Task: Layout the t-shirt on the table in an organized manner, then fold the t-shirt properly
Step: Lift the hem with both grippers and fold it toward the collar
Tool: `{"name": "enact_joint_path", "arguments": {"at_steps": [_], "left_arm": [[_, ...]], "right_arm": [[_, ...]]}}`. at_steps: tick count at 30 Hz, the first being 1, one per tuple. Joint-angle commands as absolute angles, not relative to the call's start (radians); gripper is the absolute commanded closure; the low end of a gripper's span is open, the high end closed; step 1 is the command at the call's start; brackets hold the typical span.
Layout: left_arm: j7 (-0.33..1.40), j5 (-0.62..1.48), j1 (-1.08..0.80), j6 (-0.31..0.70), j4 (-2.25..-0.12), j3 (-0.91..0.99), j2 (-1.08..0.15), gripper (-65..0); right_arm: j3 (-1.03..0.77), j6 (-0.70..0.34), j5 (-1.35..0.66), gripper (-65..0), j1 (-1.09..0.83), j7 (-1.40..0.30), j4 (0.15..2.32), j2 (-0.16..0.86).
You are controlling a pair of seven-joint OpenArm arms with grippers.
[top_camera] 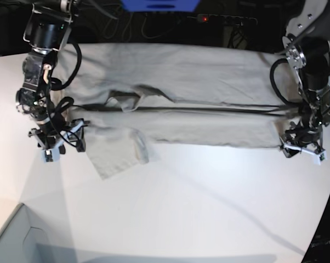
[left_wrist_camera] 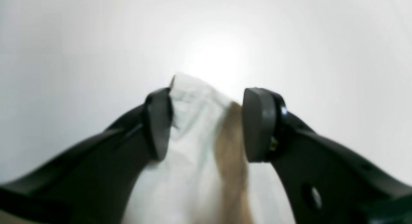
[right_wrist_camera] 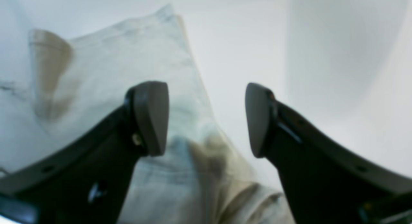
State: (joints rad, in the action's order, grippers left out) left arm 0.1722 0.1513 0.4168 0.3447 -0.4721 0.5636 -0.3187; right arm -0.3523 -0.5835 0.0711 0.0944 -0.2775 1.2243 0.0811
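White desk point(top_camera: 198, 208) is filling most of the base view, with dark cabling running behind its far edge. T-shirt point(top_camera: 187, 104) is lying stretched sideways across the far half of the desk, not yet doubled lengthwise: a long wrinkle is running through its middle. One sleeve is sticking out toward the near side at the collar end, uneven and not yet tucked. Left end effector point(left_wrist_camera: 206, 124) is standing with its jaws apart, cloth lying loosely between the pads without being pinched. Right end effector point(right_wrist_camera: 206, 119) is standing wide apart too, hovering over the shirt's right end and holding nothing. By my reading, the spreading is looking done; the stray sleeve, the first long fold and the crosswise folds are remaining
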Motion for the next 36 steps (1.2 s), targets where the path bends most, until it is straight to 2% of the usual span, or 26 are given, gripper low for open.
{"name": "enact_joint_path", "arguments": {"at_steps": [1, 8, 12, 14, 20, 25, 31, 33, 36], "left_arm": [[0.154, 0.156, 0.444, 0.349, -0.467, 0.565, -0.351, -34.1], [0.114, 0.156, 0.475, 0.349, -0.364, 0.565, -0.392, -33.8], [0.114, 0.156, 0.475, 0.349, -0.363, 0.562, -0.392, -33.2], [0.114, 0.156, 0.475, 0.349, -0.363, 0.524, -0.392, -27.9], [0.093, 0.157, 0.475, 0.349, -0.363, 0.470, -0.390, 0.0], [0.094, 0.157, 0.476, 0.349, -0.363, 0.470, -0.390, -0.1], [0.094, 0.157, 0.476, 0.349, -0.366, 0.472, -0.390, -0.2], [0.094, 0.157, 0.476, 0.349, -0.366, 0.472, -0.390, -0.2], [0.096, 0.157, 0.476, 0.349, -0.371, 0.472, -0.390, -0.2]], "right_arm": [[-0.343, -0.593, 0.056, -37.7, 0.111, -0.252, 1.242, 0.101], [-0.300, -0.591, 0.056, -37.7, 0.133, -0.252, 1.234, 0.107], [-0.305, -0.590, 0.056, -37.7, 0.188, -0.252, 1.133, 0.107], [-0.302, -0.590, 0.056, -37.7, 0.219, -0.252, 1.064, 0.122], [-0.298, -0.588, 0.056, -37.7, 0.317, -0.248, 0.900, 0.159], [-0.297, -0.588, 0.071, -37.8, 0.398, -0.248, 0.757, 0.163], [-0.298, -0.588, 0.246, -37.3, 0.409, -0.216, 0.697, 0.122], [-0.298, -0.588, 0.283, -33.6, 0.409, -0.202, 0.697, 0.108], [-0.298, -0.588, 0.288, -22.3, 0.407, -0.205, 0.699, 0.097]]}}
